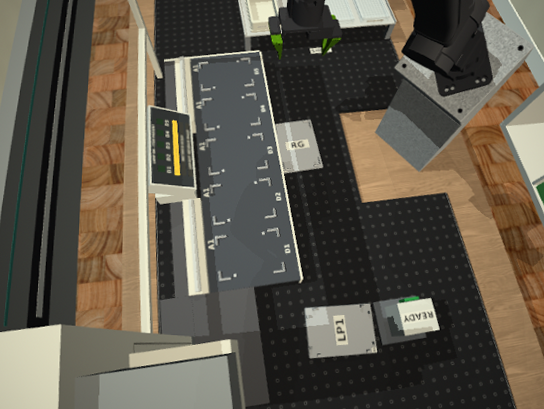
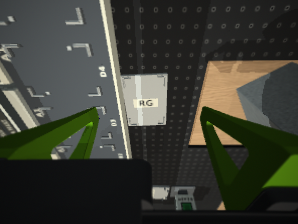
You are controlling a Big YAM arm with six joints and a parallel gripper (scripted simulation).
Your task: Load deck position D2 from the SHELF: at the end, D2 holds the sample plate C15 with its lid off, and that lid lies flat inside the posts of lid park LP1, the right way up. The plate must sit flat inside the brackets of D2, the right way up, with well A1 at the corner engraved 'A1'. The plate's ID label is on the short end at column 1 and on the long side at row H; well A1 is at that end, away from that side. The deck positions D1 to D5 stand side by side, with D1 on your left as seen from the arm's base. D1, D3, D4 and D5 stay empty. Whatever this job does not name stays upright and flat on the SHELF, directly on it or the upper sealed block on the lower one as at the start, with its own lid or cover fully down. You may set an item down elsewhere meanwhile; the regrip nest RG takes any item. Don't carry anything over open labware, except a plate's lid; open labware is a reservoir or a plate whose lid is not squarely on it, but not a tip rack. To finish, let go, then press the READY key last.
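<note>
My gripper (image 1: 308, 45) is open and empty, its green fingers spread wide just in front of the shelf at the far end of the black mat. A small white label (image 1: 316, 50) shows between the fingers at the shelf's front edge; I cannot read it. The shelf holds a cream tub (image 1: 260, 6) and white labware (image 1: 360, 4), partly hidden by the arm; I cannot tell which is C15. The grey deck (image 1: 242, 173) has empty brackets, D2 (image 1: 241, 187) included. Lid park LP1 (image 1: 341, 330) is empty. In the wrist view the open fingers frame nest RG (image 2: 145, 100).
Nest RG (image 1: 298, 145) sits empty beside the deck. The READY key (image 1: 416, 317) stands right of LP1. The arm's grey pedestal (image 1: 435, 100) stands at the right. A display panel (image 1: 171, 151) and rail run along the deck's far side. A cabinet (image 1: 105, 369) fills the lower left.
</note>
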